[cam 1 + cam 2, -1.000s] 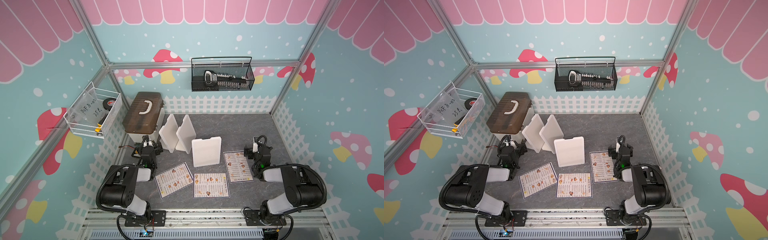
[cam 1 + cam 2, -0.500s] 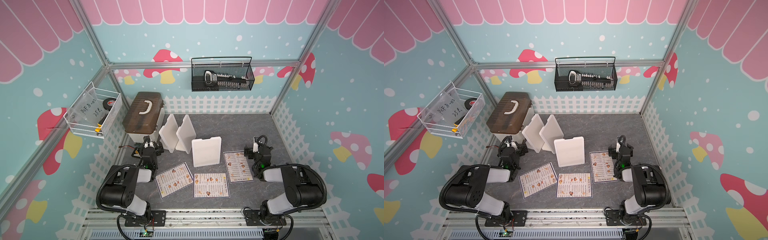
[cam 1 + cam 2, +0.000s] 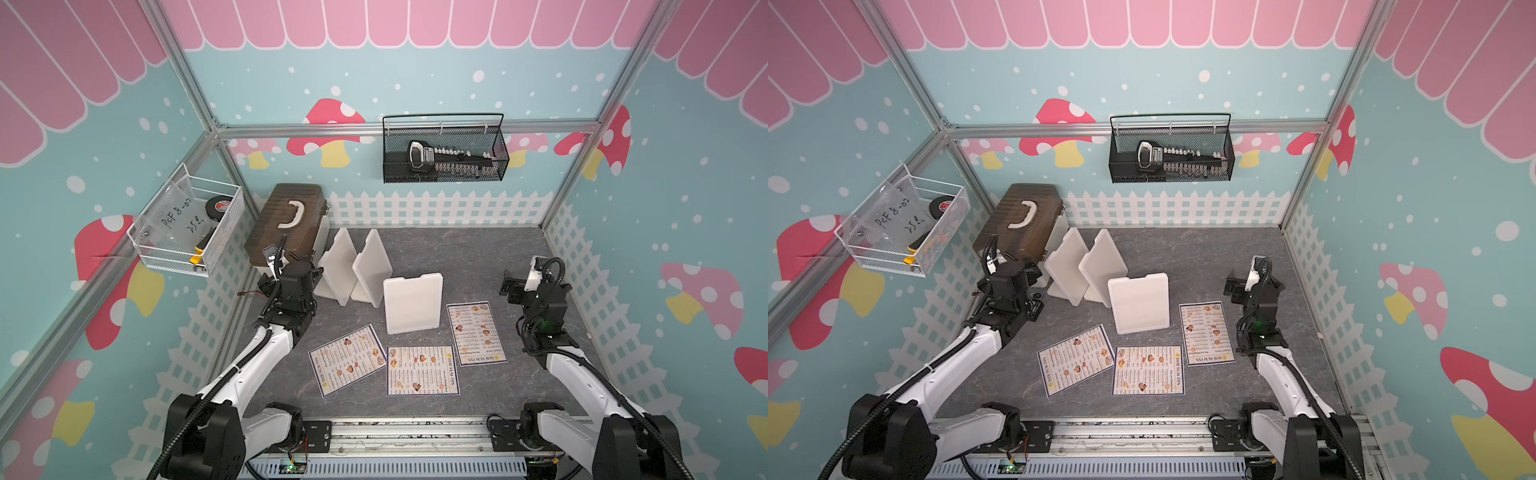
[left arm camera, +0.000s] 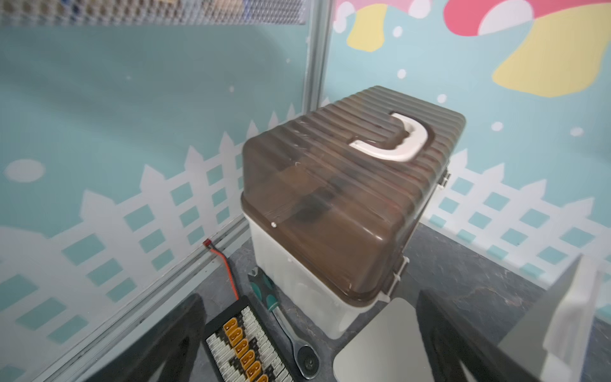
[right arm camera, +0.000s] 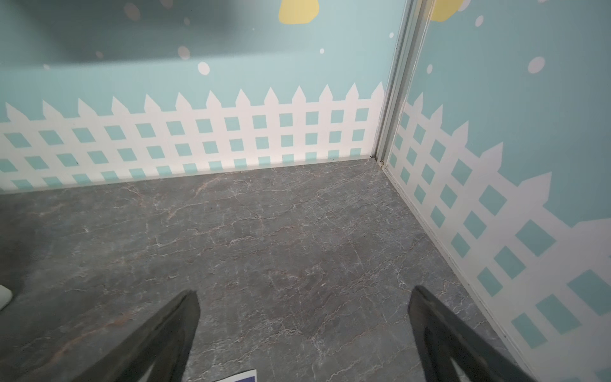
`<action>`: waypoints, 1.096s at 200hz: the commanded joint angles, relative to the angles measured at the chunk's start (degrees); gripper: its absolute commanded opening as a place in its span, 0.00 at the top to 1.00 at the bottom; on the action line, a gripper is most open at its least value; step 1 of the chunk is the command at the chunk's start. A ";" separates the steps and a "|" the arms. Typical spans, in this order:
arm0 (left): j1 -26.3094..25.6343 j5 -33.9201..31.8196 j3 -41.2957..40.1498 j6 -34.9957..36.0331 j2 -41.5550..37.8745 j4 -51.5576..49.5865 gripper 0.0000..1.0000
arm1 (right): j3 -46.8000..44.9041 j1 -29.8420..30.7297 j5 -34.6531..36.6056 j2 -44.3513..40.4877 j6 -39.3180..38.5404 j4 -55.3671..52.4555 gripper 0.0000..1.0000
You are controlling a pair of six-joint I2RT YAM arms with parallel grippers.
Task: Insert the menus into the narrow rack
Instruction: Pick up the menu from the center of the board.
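Three menus (image 3: 422, 370) are laid flat and face up on the tabletop (image 3: 478, 257), at about 6 o'clock of its middle. They are judged light, thin, bendable and slippery, and little is offered to a pinch from above. A free short edge or a corner is best taken, so that the sheet can be raised and hung straight for a slot. The narrow rack (image 3: 371, 270), judged to be the white upright panels, stands just beyond them at 11 to 12 o'clock. The left end effector (image 4: 307, 297) is held released and empty at 9 o'clock, before a brown-lidded box (image 3: 286, 224). The right end effector (image 5: 304, 292) is spread wide over bare tabletop at 3 o'clock, with nothing grasped.
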 commanded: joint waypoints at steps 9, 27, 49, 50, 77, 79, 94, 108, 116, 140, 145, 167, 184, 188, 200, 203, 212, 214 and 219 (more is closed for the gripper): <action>-0.05 1.96 4.18 -15.71 -1.78 -25.60 0.01 | 8.08 -0.10 1.18 -1.79 14.96 -25.19 0.00; -0.11 9.25 3.09 -15.98 -4.49 -24.93 0.01 | 12.35 -0.09 2.24 -1.07 22.28 -36.02 0.00; -2.78 13.22 3.83 -15.92 -6.27 -27.39 0.01 | 14.48 -0.10 -1.84 0.18 24.33 -42.26 0.00; -3.08 13.16 3.93 -15.85 -6.36 -27.53 0.01 | 14.47 -0.14 -2.28 0.21 24.23 -42.33 0.00; -12.30 10.47 6.07 -15.07 -7.97 -32.30 0.01 | 14.38 -0.09 -13.20 0.51 22.25 -44.56 0.01; -13.83 10.46 6.14 -15.19 -8.06 -32.68 0.01 | 14.30 -0.11 -14.03 0.50 22.10 -44.59 0.00; -18.65 11.46 6.66 -16.24 -8.85 -35.01 0.01 | 14.12 -0.13 -19.27 0.57 21.51 -46.32 0.00; -22.66 13.08 6.37 -17.15 -9.58 -36.47 0.01 | 13.67 -0.01 -23.68 0.70 21.32 -48.26 0.00; -24.93 14.29 6.10 -17.54 -9.89 -36.96 0.01 | 13.34 0.07 -25.99 0.76 21.22 -49.63 0.00; -31.78 16.79 4.91 -20.33 -10.71 -38.80 0.01 | 11.93 0.92 -30.67 -0.29 21.09 -54.28 0.00; -33.08 17.33 4.31 -20.95 -10.97 -39.03 0.01 | 11.61 1.25 -31.20 -0.80 21.12 -55.23 0.01; -37.33 21.14 0.98 -23.77 -13.40 -38.67 0.01 | 9.33 3.56 -32.33 -3.45 21.61 -59.22 0.05; -40.45 23.31 -1.95 -26.02 -15.38 -37.90 0.01 | 6.93 6.77 -32.39 -5.92 23.31 -60.62 0.09; -41.31 23.58 -2.47 -26.58 -15.84 -37.92 0.01 | 6.25 7.63 -32.23 -6.61 23.87 -60.66 0.09; -44.14 23.53 -4.25 -28.50 -17.14 -37.81 0.01 | 4.46 11.29 -31.11 -8.47 25.95 -60.67 0.10; -44.87 23.41 -4.75 -28.95 -17.50 -37.69 0.01 | 4.07 12.38 -30.81 -8.94 26.50 -60.62 0.11; -46.95 23.21 -6.18 -30.38 -18.42 -37.17 0.02 | 3.08 15.27 -29.67 -10.16 28.13 -60.31 0.12; -47.28 23.21 -6.48 -30.68 -18.58 -37.02 0.02 | 2.95 15.90 -29.39 -10.38 28.47 -60.26 0.13; -48.26 23.37 -7.29 -31.45 -19.10 -36.59 0.02 | 2.43 17.24 -28.92 -10.89 29.28 -60.01 0.13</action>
